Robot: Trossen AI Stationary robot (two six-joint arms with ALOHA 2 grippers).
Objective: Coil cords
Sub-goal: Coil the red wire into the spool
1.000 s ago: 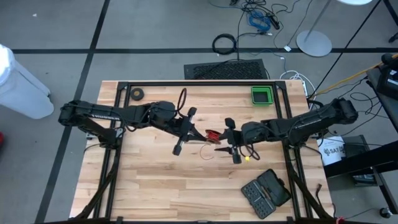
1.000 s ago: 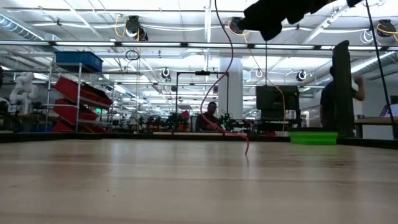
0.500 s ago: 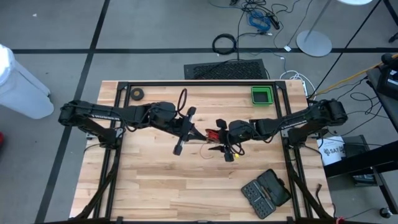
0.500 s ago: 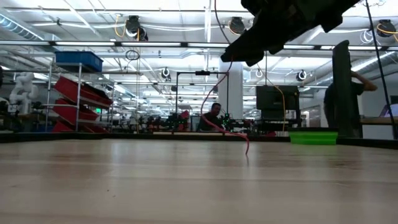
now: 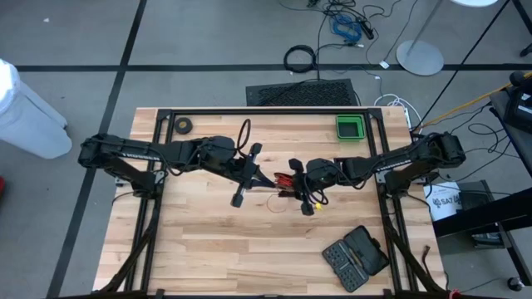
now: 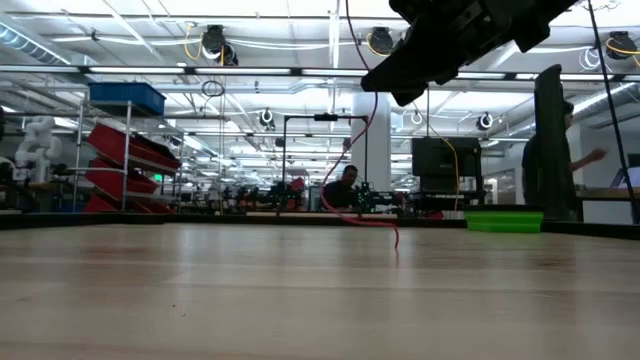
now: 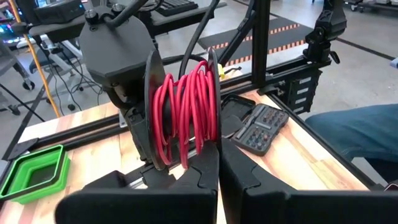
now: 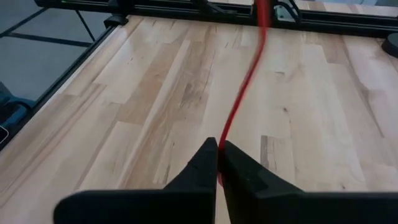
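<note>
A black reel (image 7: 183, 112) wound with the thin red cord (image 7: 186, 106) hangs above the table's middle, in my left gripper (image 7: 219, 177), which is shut on it. In the high view the reel (image 5: 283, 178) lies between the two grippers. My right gripper (image 8: 217, 155) is just right of the reel and is shut on the loose stretch of cord (image 8: 239, 106). In the low view this stretch (image 6: 345, 150) hangs in a curve from the right gripper (image 6: 385, 85), and its low end (image 6: 396, 235) reaches the tabletop. My left gripper pinches the rim of one reel flange (image 7: 214, 146) between its two fingers, coming nearly level from the table's left. The reel stands on edge above the fingers, clear of the table. My right gripper pinches the single red strand (image 8: 220, 144) at its fingertips, slanting down from the table's right. The strand runs on ahead of the fingers, above the wood.
A green bin (image 5: 350, 126) stands at the far right and an open black bit case (image 5: 356, 256) at the near right. A small black roll (image 5: 183, 125) lies at the far left. A black frame rail (image 5: 258, 111) borders the table. A person (image 6: 550, 150) stands beyond it.
My right gripper has gone down and toward the table's left, up to the reel, and has shut on the loose red strand. The hanging cord has shifted a little with it. The left gripper and the reel have stayed where they were.
</note>
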